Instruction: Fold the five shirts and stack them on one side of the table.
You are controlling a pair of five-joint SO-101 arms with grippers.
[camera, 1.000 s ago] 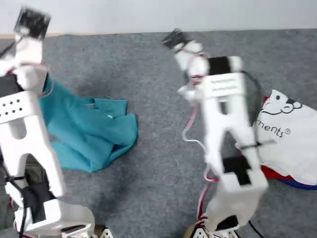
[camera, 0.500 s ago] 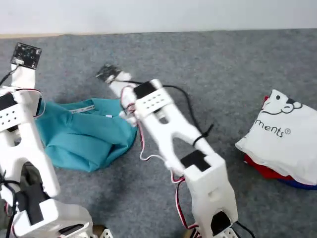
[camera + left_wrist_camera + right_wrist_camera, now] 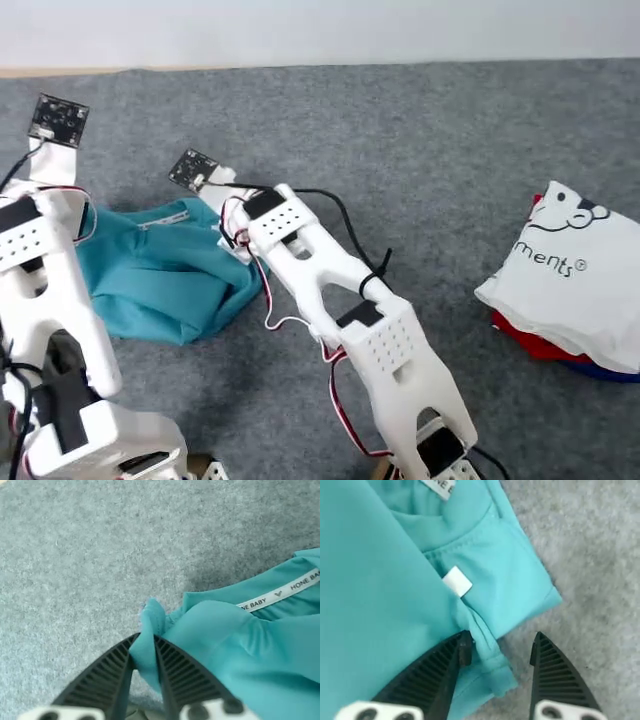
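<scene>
A teal shirt lies crumpled on the grey carpet at the left. My left gripper is shut on a corner of the teal shirt, pinching a fold of cloth between its black fingers. My right gripper is open right over the teal shirt's sleeve edge, one finger on the cloth and the other over carpet. In the high view the right arm stretches across to the shirt's right edge, and the left arm stands over its left side. A stack of folded shirts, white one on top, sits at the right.
Red and blue cloth peeks out under the white shirt. Grey carpet lies bare between the teal shirt and the stack. Cables run along the right arm.
The right arm has swung from the table's middle over to the teal shirt and lowered onto its right edge. The left arm shifted slightly, and the shirt bunched up more.
</scene>
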